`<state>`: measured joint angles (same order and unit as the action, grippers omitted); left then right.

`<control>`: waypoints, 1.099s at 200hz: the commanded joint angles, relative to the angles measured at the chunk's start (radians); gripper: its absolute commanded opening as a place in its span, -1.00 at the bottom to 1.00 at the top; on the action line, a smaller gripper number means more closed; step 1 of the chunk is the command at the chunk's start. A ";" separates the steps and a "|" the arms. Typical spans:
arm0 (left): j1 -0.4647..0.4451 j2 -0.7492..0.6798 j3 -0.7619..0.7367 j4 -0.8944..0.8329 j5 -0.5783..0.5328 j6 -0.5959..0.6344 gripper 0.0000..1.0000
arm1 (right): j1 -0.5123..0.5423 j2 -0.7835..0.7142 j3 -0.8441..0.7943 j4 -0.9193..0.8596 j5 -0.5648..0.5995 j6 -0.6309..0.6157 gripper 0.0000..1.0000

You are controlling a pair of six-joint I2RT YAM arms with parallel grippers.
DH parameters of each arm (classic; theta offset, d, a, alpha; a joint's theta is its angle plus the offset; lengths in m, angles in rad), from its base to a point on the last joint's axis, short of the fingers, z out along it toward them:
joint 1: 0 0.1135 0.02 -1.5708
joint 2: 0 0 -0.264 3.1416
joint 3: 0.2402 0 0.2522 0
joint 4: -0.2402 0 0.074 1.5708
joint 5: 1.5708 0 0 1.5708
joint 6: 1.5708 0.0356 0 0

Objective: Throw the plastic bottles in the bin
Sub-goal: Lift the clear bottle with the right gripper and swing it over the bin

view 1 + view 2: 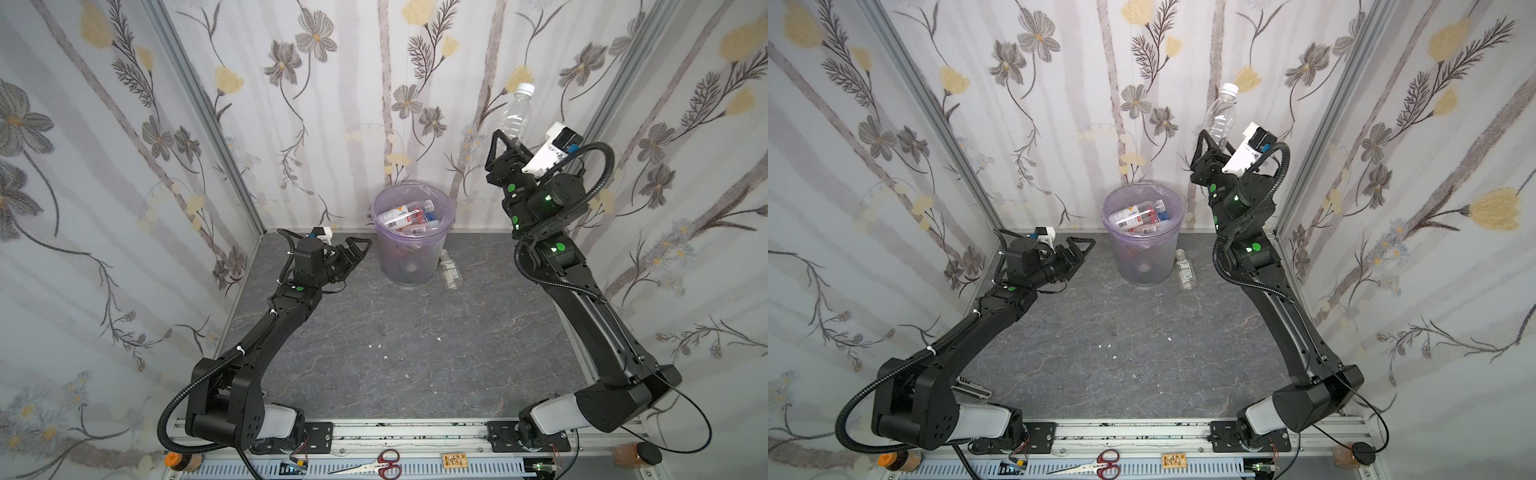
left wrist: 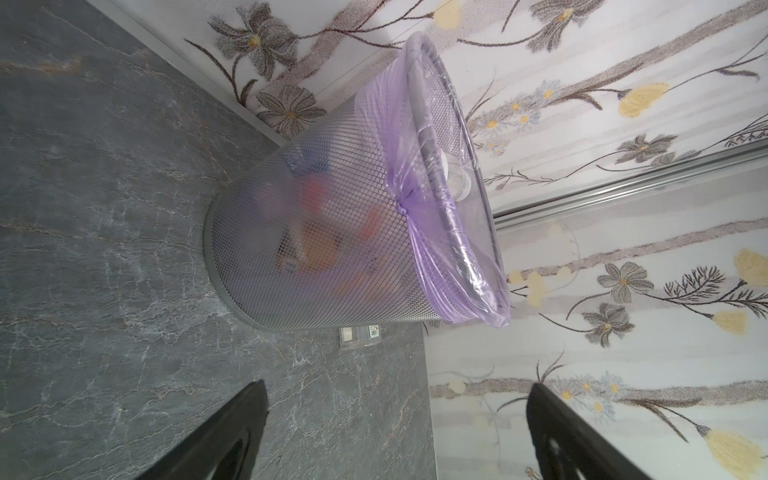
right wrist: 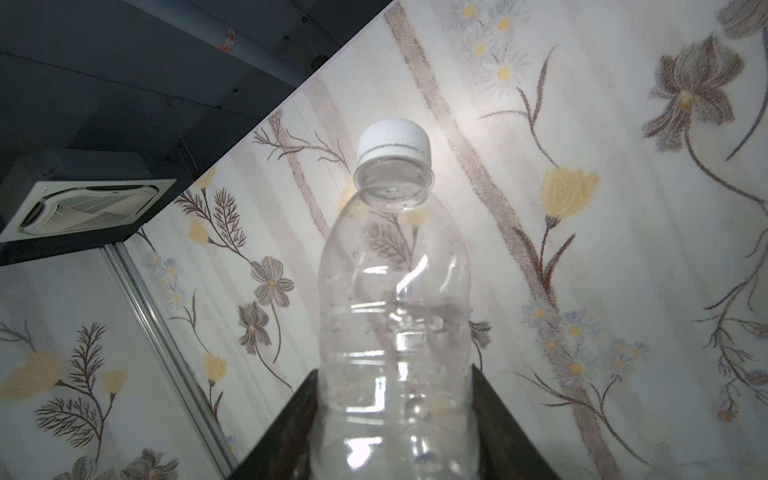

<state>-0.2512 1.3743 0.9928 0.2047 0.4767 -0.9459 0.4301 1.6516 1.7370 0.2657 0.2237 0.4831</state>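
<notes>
The bin (image 1: 390,259) (image 1: 1122,257), a mesh basket lined with a lilac bag, stands at the back wall. Several plastic bottles (image 1: 409,218) (image 1: 1140,218) lie inside it. High to its right, my right gripper (image 1: 512,140) (image 1: 1214,139) (image 3: 395,372) is shut on the lower body of a clear plastic bottle (image 1: 516,112) (image 1: 1222,111) (image 3: 395,270), white cap pointing up. Another clear bottle (image 1: 450,270) (image 1: 1185,270) (image 2: 360,335) lies on the floor against the bin's right side. My left gripper (image 1: 356,249) (image 1: 1079,248) (image 2: 397,388) is open and empty, low beside the bin's (image 2: 291,249) left.
Flowered walls close in the back and both sides. On the front rail lie scissors (image 1: 380,463), a small card (image 1: 454,460), a brown jar with an orange lid (image 1: 183,461) and one with a black lid (image 1: 638,454). White scraps (image 1: 437,338) dot the grey floor.
</notes>
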 commanded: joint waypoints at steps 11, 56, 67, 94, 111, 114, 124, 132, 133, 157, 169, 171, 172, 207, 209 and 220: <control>0.007 -0.012 -0.009 0.011 0.016 0.007 1.00 | 0.015 0.067 -0.010 0.117 -0.067 0.192 0.04; 0.019 -0.021 -0.027 0.009 0.026 0.011 1.00 | 0.060 0.119 -0.009 0.182 -0.020 0.291 0.01; 0.021 -0.024 -0.033 0.009 0.028 0.012 1.00 | 0.070 0.120 -0.011 0.208 -0.006 0.308 0.01; 0.028 -0.026 -0.042 0.007 0.040 0.013 1.00 | 0.088 0.121 -0.010 0.272 0.019 0.333 0.00; 0.034 -0.032 -0.048 0.004 0.045 0.015 1.00 | 0.091 0.127 -0.005 0.290 0.035 0.333 0.01; 0.037 -0.034 -0.049 0.005 0.045 0.015 1.00 | 0.094 0.128 -0.004 0.289 0.040 0.333 0.00; 0.040 -0.037 -0.052 0.005 0.048 0.016 1.00 | 0.094 0.132 -0.004 0.289 0.048 0.330 0.00; 0.043 -0.040 -0.055 0.005 0.048 0.015 1.00 | 0.092 0.136 -0.002 0.290 0.051 0.328 0.01; 0.044 -0.040 -0.055 0.004 0.048 0.015 1.00 | 0.092 0.136 -0.002 0.289 0.052 0.328 0.01; 0.049 -0.043 -0.061 0.004 0.053 0.015 1.00 | 0.092 0.158 0.009 0.280 0.051 0.319 0.02; 0.050 -0.043 -0.063 0.004 0.052 0.013 1.00 | 0.092 0.190 0.028 0.255 0.051 0.318 0.05; 0.049 -0.043 -0.063 0.004 0.051 0.013 1.00 | 0.091 0.197 0.033 0.246 0.051 0.318 0.06; 0.049 -0.043 -0.063 0.004 0.051 0.013 1.00 | 0.091 0.201 0.034 0.243 0.051 0.319 0.06; 0.050 -0.047 -0.066 0.004 0.051 0.007 1.00 | 0.071 0.339 0.094 0.048 -0.036 0.403 0.56; 0.050 -0.048 -0.067 0.004 0.051 0.008 1.00 | 0.070 0.345 0.094 0.042 -0.042 0.406 0.60; 0.049 -0.055 -0.070 0.004 0.048 0.009 1.00 | 0.068 0.357 0.087 0.022 -0.067 0.421 0.75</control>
<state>-0.2035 1.3350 0.9279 0.2008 0.5186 -0.9424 0.5045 1.9724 1.8210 0.4000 0.2325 0.8375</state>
